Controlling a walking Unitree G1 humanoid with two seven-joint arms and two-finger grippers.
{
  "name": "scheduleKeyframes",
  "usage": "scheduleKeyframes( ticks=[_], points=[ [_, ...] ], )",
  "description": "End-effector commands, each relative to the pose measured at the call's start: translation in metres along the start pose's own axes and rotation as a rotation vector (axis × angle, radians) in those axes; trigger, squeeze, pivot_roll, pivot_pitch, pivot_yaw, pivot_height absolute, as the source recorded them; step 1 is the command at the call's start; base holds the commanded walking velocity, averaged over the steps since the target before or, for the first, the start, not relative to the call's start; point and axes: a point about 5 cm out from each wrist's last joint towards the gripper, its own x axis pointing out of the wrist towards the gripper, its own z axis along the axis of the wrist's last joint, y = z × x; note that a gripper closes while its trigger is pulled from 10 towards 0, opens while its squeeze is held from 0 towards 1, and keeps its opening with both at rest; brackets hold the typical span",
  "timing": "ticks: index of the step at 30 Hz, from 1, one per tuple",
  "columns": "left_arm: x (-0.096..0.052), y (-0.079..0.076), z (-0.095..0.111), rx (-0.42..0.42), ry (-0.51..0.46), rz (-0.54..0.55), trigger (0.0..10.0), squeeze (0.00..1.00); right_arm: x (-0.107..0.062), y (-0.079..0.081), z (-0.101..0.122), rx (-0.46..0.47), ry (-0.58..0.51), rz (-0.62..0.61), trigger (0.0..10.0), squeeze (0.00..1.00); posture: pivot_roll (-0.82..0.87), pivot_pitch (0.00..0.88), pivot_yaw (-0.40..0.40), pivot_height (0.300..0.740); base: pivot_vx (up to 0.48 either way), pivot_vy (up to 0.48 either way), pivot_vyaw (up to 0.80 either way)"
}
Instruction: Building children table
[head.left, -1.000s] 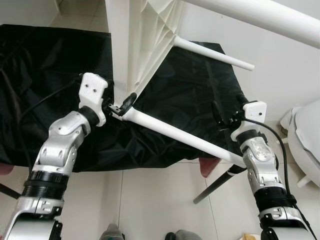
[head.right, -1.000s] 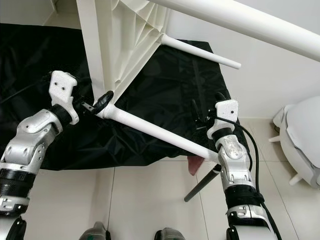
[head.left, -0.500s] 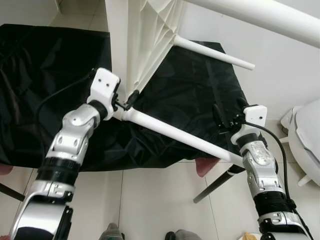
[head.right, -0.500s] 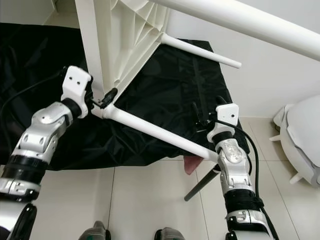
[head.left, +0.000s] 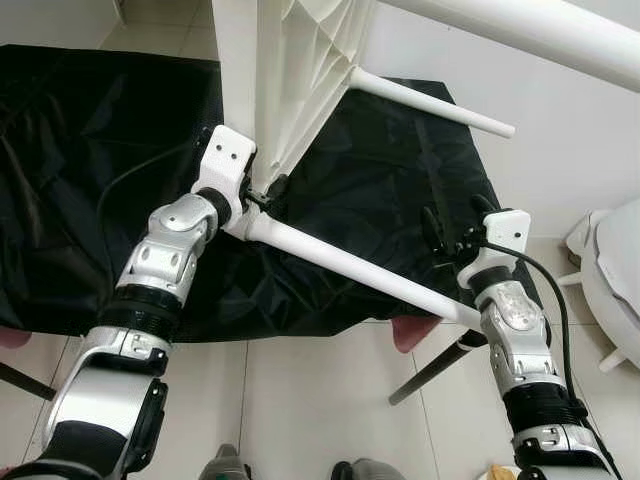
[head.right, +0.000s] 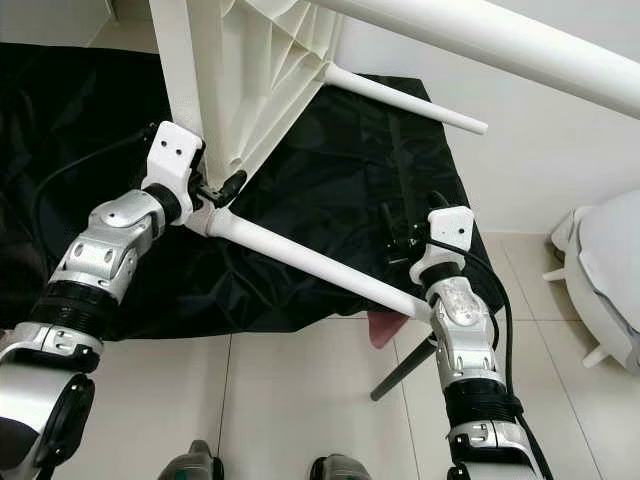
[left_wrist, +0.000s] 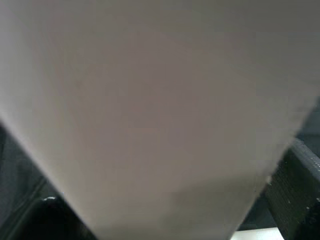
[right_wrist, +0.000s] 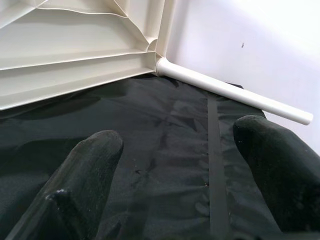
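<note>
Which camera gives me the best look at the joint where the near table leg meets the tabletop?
The right eye view: the near table leg meets the tabletop beside the left gripper. The left eye view matches. The left wrist view is blurred white; the right wrist view shows another corner.

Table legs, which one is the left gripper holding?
The near leg, slanting toward the robot; the left gripper grips its base at the tabletop corner. The far leg goes untouched.

A white plastic children's table (head.left: 262, 80) stands tipped on its side on a black cloth-covered surface (head.left: 90, 180), its ribbed underside facing right. Three round white legs project from it: one (head.left: 350, 270) slants from the lower near corner out past the surface's front edge, a second (head.left: 430, 102) reaches toward its right edge, a third (head.left: 530, 30) crosses overhead.
</note>
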Motion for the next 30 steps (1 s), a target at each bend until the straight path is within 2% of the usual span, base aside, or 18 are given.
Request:
scheduleKeyframes(
  ticks=[1,8,11,14,18,30],
  points=[
    [0.005,0.007,0.001,-0.012,0.023,0.137,10.0,0.00,-0.001,-0.004,0.000,0.001,0.007,-0.020,10.0,0.00,0.04,0.067,-0.036,0.740,0.000,0.000,0.00],
    [0.011,0.016,0.010,-0.030,0.016,0.217,10.0,0.00,-0.001,-0.003,0.000,0.005,0.007,-0.022,10.0,0.00,0.04,0.067,-0.035,0.740,0.000,0.000,0.00],
    [0.013,0.024,0.020,-0.066,-0.001,0.297,10.0,0.00,0.000,-0.001,0.000,0.008,0.006,-0.025,10.0,0.00,0.04,0.064,-0.033,0.740,0.000,0.000,0.00],
    [0.014,0.025,0.022,-0.071,-0.006,0.307,10.0,0.00,0.001,-0.001,0.000,0.008,0.006,-0.025,10.0,0.00,0.04,0.064,-0.033,0.740,0.000,0.000,0.00],
    [0.015,0.030,0.034,-0.099,-0.044,0.342,10.0,0.00,0.001,-0.001,0.000,0.008,0.005,-0.028,10.0,0.00,0.04,0.060,-0.031,0.740,0.000,0.000,0.00],
    [0.022,0.027,0.041,-0.055,-0.037,0.322,10.0,0.00,0.001,-0.001,0.000,0.005,0.002,-0.031,10.0,0.00,0.03,0.042,-0.023,0.740,0.000,0.000,0.00]
  ],
)
